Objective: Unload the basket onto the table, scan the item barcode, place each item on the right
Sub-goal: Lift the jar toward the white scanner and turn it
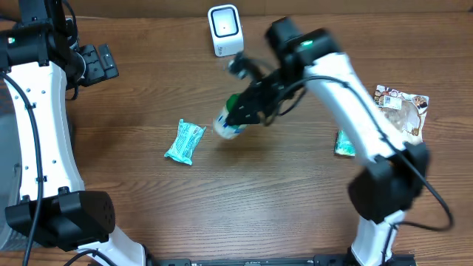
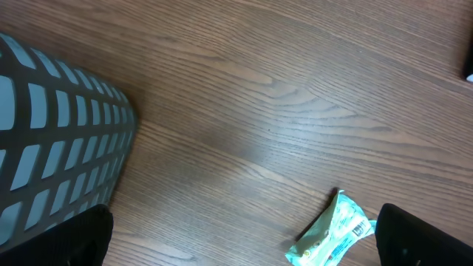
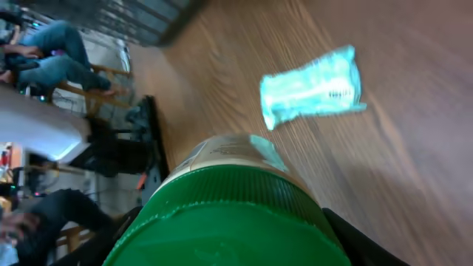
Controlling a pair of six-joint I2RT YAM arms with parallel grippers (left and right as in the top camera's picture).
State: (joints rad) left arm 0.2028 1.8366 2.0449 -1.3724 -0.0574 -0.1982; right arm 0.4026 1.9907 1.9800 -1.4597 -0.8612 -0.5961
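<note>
**Desk:** Where's the item now?

**Me:** My right gripper (image 1: 247, 107) has the green-capped bottle (image 1: 230, 122) pinched at the cap end. It hangs tilted above the table (image 1: 259, 214), just in front of the white barcode scanner (image 1: 224, 29). My left gripper (image 1: 100, 63) sits far off at the back left, and its fingers (image 2: 66, 236) are spread wide on nothing.

**Desk:** How will it handle?

**Me:** I judge it stiff plastic and fairly light. The ribbed cap (image 3: 229, 222) should grip well, while the glossy label looks slippery. I'd keep hold at the cap, so the label stays bare for the scanner. I can't find the barcode from here.

**Desk:** And the surroundings?

**Me:** The table is smooth wood grain. A teal packet (image 1: 185, 141) lies just left of the bottle, and a second teal packet (image 1: 344, 144) and a snack bag (image 1: 403, 107) lie at the right. My left wrist camera shows a grey gridded bin (image 2: 59, 133). Beyond the table edge I see seated people (image 3: 44, 44), blurred.
</note>
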